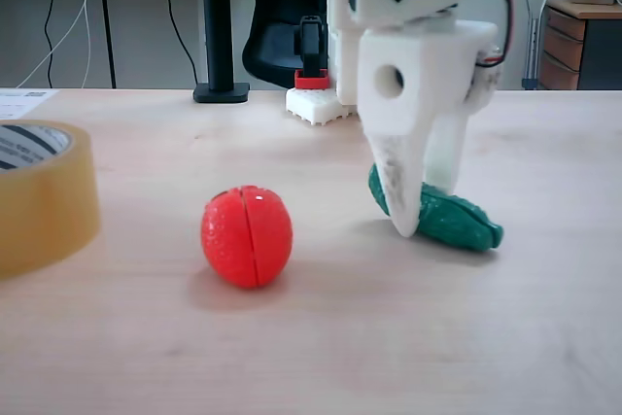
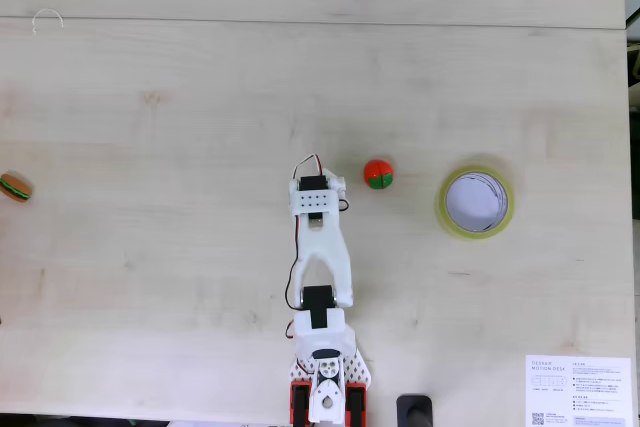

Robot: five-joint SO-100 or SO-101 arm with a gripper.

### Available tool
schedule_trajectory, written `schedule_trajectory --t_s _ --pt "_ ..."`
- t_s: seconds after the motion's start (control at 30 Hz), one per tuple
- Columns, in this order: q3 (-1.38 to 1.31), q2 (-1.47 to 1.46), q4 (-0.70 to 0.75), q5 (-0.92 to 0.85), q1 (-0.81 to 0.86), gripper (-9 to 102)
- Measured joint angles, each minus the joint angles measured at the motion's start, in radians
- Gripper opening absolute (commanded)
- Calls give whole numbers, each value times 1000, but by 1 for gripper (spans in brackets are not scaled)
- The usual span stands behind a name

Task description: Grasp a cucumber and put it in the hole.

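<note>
Jaws of the white gripper (image 1: pixel 420 209) stand down on the surface (image 1: pixel 330 337), one finger in front of the cucumber (image 1: pixel 457 221) and one behind it, straddling the toy; whether they press it I cannot tell. Cucumber lies flat, its right end sticking out past the fingers. Left of it in the low fixed view, apart, sits the red tomato (image 1: pixel 247 236). Farther left stands the tape roll (image 1: pixel 44 203); from above, its hole (image 2: pixel 474 200) lies open, right of the tomato (image 2: pixel 377 173). A toy burger (image 2: pixel 14 187) rests at the far left edge, a paper sheet (image 2: pixel 578 391) at the lower right.
</note>
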Motion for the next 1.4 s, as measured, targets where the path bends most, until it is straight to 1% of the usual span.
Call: schedule_trajectory --t_s 0.23,0.57,0.8,1.2,1.27,1.4 --pt "2 18 0 0 3 7" --pt "-32 195 63 0 32 10" --pt "-87 285 80 14 149 14" --pt "-235 301 107 17 453 16" --pt "-238 301 110 17 474 16" --pt "-238 301 120 17 465 17"
